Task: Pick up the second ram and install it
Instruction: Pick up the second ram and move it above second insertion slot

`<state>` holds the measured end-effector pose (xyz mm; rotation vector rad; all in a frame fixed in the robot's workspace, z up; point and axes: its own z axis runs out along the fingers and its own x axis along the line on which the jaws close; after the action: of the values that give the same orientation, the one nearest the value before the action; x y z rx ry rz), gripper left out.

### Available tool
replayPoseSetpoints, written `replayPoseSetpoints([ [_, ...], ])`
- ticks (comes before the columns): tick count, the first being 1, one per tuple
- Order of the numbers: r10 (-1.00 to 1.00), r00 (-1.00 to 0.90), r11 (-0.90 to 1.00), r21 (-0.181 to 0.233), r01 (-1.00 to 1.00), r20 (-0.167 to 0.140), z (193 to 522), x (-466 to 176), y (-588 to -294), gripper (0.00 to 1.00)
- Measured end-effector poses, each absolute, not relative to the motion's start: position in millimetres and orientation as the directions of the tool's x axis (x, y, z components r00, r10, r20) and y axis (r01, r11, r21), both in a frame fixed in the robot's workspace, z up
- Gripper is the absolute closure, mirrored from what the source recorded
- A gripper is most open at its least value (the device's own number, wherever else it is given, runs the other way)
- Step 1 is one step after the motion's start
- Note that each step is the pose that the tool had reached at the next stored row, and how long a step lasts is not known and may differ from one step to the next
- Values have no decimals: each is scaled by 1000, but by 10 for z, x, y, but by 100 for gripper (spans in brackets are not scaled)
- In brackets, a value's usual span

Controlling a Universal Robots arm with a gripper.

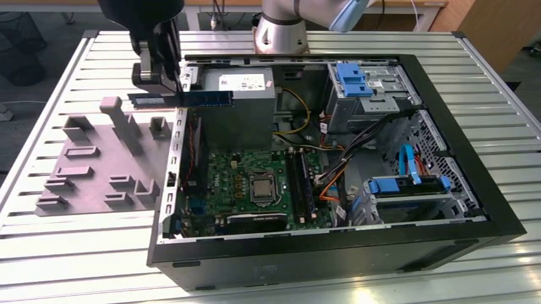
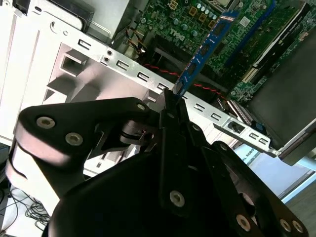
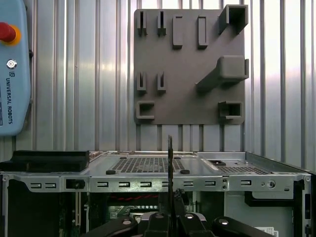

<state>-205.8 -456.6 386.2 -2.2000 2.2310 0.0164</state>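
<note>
Second ram: blue-green stick w/ dark chips, level on edge, middle in end effector, above case wall.

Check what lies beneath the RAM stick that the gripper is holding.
In the second wrist view, the second ram, shut in the gripper, hangs above the case's slotted metal rail, red wires and the green motherboard. The stick covers the strip directly beneath it.

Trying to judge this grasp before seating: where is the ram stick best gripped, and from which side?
Pinch the second ram across its two flat faces, coming down onto its upper long edge, which likely leaves the lower edge free for seating. It is a thin, flat board hanging level and on edge. The gripper is shut on it this way.
</note>
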Motion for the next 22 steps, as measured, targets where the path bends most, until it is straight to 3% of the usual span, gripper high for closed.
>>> replayPoseSetpoints([
  [22,-1000,-14,14,2,-1000,-13,3862,-1850,-4566,86],
])
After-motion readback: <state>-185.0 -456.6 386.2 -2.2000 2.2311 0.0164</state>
